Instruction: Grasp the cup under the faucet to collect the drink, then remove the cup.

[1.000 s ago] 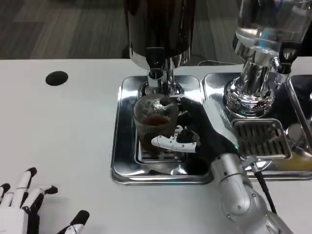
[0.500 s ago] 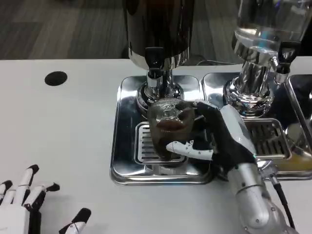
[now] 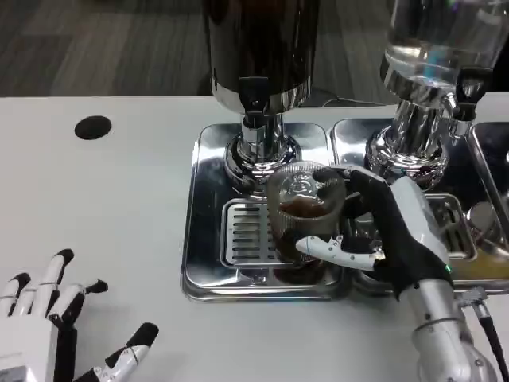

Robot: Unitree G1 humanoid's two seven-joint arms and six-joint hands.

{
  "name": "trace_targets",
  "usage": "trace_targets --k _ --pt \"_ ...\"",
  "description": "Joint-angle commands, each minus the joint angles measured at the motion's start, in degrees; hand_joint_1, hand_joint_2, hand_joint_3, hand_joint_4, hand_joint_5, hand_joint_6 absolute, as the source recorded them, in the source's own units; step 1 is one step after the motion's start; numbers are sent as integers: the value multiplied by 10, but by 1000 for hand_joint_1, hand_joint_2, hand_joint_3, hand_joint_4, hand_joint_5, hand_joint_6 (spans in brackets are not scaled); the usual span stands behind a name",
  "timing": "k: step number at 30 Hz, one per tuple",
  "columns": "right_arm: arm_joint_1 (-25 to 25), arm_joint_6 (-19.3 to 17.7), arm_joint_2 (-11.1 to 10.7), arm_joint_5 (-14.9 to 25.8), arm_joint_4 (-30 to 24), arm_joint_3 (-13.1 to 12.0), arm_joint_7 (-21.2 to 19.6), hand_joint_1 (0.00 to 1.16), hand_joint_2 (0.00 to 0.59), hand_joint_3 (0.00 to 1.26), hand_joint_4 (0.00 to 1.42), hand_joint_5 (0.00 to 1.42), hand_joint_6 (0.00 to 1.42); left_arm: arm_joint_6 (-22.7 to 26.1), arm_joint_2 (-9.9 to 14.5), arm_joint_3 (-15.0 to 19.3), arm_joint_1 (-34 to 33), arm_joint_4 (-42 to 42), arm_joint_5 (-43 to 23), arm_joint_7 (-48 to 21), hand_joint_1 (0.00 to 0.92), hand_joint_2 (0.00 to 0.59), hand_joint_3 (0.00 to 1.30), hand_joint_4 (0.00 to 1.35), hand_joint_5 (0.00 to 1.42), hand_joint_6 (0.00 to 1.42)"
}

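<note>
White-and-black fingers of the right hand (image 3: 374,231) wrap the clear ribbed plastic cup (image 3: 305,208), thumb across its front and the rest curled round the far side. The cup holds dark drink to part of its height and stands upright over the right part of the shiny steel drip tray (image 3: 208,239), forward and to the right of the black-handled faucet (image 3: 254,99) of the dark drink dispenser (image 3: 262,48). Thin ribbed walls look light but squeezable and likely slick, so a mid-height wrap with gentle pressure seems best, kept level against spills. The left hand (image 3: 40,318) hovers above the white table (image 3: 103,199), fingers spread, holding nothing.
</note>
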Motion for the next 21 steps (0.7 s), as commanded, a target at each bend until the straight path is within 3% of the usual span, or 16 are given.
trace_targets --k 1,8,21 --pt "15 7 -11 -5 -61 -13 7 795 147 574 707 618 499 0 5 -11 -4 1 10 -7 0 165 446 32 232 150" --pt "55 12 -19 -13 -100 -16 15 796 149 575 707 618 501 2 6 -18 -8 -14 18 -9 0 155 437 30 231 148" --pt "144 -18 -37 -11 -155 -27 13 807 159 575 707 611 508 3 3 -23 -16 -20 28 -20 0 150 436 30 228 148"
